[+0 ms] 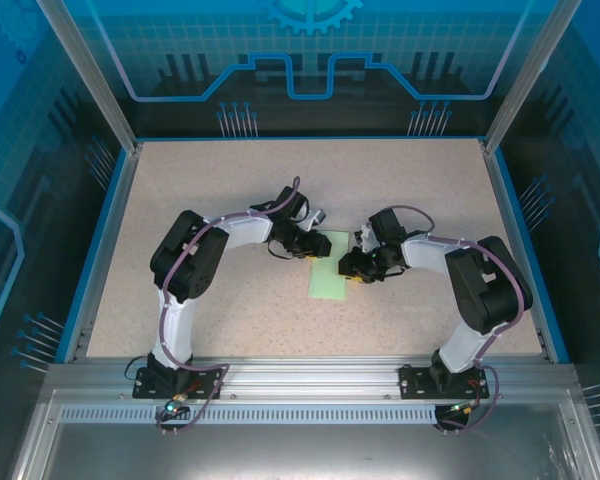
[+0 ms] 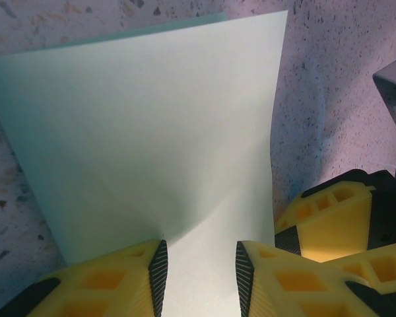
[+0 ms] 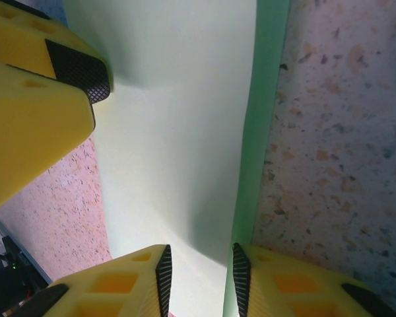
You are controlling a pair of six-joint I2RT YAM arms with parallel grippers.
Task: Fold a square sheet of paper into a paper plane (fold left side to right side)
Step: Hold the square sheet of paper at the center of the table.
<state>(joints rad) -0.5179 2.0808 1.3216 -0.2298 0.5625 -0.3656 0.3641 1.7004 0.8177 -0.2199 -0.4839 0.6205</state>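
The square sheet of paper point(image 1: 329, 274) lies folded into a narrow pale mint-green rectangle at the middle of the table. My left gripper point(image 1: 318, 247) rests at its far left end. In the left wrist view the paper point(image 2: 152, 132) spreads flat under my left gripper point(image 2: 201, 267), whose jaws stand apart with nothing pinched between them. My right gripper point(image 1: 352, 268) is at the paper's right edge. In the right wrist view the paper point(image 3: 178, 119) shows a pale top layer over a greener edge, and my right gripper point(image 3: 201, 274) straddles that edge, open. The plane's dart shape is not seen.
The speckled beige table point(image 1: 230, 190) has blue rims on both sides and an aluminium rail point(image 1: 300, 375) at the near edge. Yellow fingers point(image 2: 330, 218) of the right gripper sit close beside the left one; the left gripper's fingers point(image 3: 39, 86) show top left in the right wrist view.
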